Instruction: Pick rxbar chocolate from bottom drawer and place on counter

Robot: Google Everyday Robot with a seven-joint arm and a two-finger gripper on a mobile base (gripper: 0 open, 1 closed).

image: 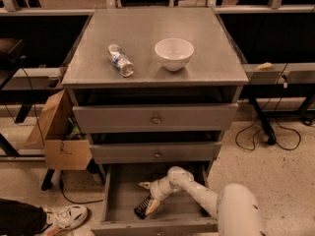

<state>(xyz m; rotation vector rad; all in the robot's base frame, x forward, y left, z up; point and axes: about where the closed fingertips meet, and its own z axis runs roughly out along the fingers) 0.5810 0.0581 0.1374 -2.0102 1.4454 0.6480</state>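
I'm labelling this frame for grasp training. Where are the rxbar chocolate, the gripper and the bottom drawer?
bottom drawer [119,193]: camera view, bare floor at left.
rxbar chocolate [141,208]: camera view, middle of its black wrapper.
gripper [144,198]: camera view, midway between fingertips, in the drawer beside the bar.

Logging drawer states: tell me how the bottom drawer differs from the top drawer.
The bottom drawer is pulled far out, its floor showing; the top drawer shows only its front. The bottom one holds the rxbar chocolate and the gripper, fingers spread beside the bar; the top one's inside is hidden. Both are grey.
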